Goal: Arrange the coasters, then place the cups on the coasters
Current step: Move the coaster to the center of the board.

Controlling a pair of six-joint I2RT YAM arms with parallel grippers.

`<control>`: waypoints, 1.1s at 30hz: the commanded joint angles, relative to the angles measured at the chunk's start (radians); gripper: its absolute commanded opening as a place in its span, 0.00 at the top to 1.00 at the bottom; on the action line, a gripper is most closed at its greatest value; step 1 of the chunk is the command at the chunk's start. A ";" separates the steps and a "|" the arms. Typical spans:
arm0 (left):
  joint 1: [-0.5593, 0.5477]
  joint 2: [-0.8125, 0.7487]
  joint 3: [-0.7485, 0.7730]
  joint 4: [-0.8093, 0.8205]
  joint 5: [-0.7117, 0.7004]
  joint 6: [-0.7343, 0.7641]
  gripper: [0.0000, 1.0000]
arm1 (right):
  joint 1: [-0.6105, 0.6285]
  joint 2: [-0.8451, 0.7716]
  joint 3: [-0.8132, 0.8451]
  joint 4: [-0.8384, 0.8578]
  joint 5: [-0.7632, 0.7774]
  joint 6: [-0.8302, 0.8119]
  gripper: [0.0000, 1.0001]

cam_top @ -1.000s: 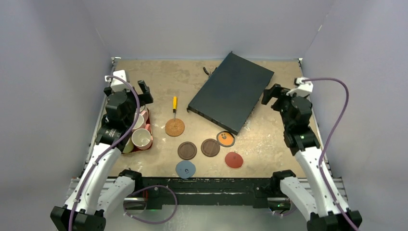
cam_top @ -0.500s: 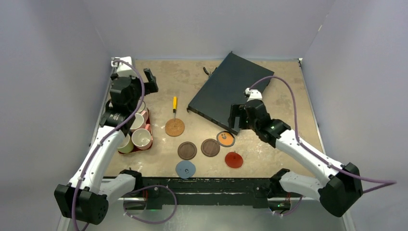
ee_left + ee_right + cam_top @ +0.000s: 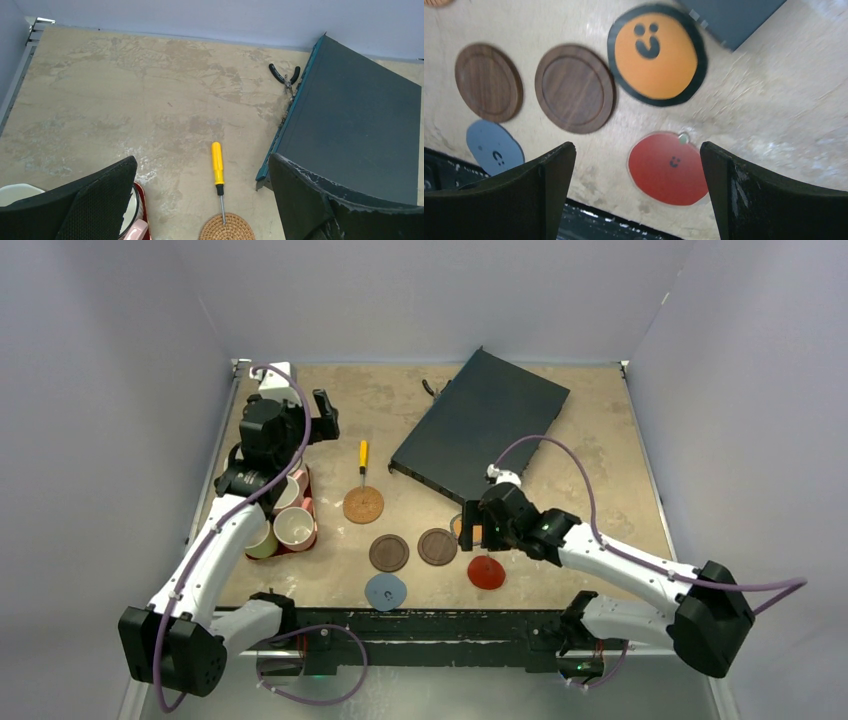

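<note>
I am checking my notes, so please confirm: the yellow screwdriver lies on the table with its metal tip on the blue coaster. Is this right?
Not quite. The yellow screwdriver does lie on the table, but its metal tip is on the tan woven coaster, not the blue one; the left wrist view shows it.

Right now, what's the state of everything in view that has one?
left gripper: jaws open, empty
right gripper: jaws open, empty
cork coaster: flat, screwdriver's tip on it
screwdriver: lying flat, tip at the cork coaster's edge
dark brown coasters: flat, bare
orange coaster: flat, bare
red coaster: flat, bare
blue-grey coaster: flat, bare
cups: upright in the red tray, none on a coaster
</note>
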 commanded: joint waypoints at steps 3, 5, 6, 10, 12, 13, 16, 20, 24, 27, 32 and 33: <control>-0.009 -0.035 -0.001 0.045 -0.024 -0.004 0.01 | 0.113 0.060 -0.020 -0.046 0.041 0.132 0.02; -0.010 -0.034 -0.007 0.049 -0.017 -0.001 0.01 | 0.131 0.080 -0.023 -0.047 0.040 0.142 0.02; -0.011 -0.032 -0.011 0.051 -0.015 0.000 0.01 | 0.142 0.088 -0.023 -0.047 0.039 0.146 0.02; -0.016 -0.020 -0.012 0.053 -0.013 0.002 0.01 | 0.190 0.113 -0.024 -0.067 0.057 0.166 0.02; -0.017 -0.018 -0.012 0.053 -0.015 0.003 0.01 | 0.205 0.126 -0.029 -0.088 0.074 0.184 0.02; -0.016 -0.017 -0.014 0.054 -0.016 0.005 0.01 | 0.212 0.130 -0.034 -0.100 0.079 0.195 0.02; -0.016 -0.020 -0.015 0.054 -0.025 0.007 0.01 | 0.234 0.136 -0.047 -0.122 0.087 0.226 0.02; -0.016 -0.018 -0.016 0.055 -0.022 0.007 0.01 | 0.264 0.139 -0.048 -0.170 0.116 0.269 0.02; -0.016 -0.015 -0.014 0.055 -0.015 0.007 0.01 | 0.271 0.150 -0.052 -0.188 0.138 0.293 0.02; -0.016 -0.014 -0.015 0.055 -0.017 0.006 0.01 | 0.272 0.155 -0.059 -0.182 0.140 0.305 0.02; -0.017 -0.014 -0.015 0.054 -0.019 0.010 0.01 | 0.272 0.146 -0.069 -0.222 0.170 0.381 0.02; -0.016 -0.015 -0.016 0.053 -0.017 0.010 0.01 | 0.272 0.140 -0.069 -0.226 0.172 0.390 0.02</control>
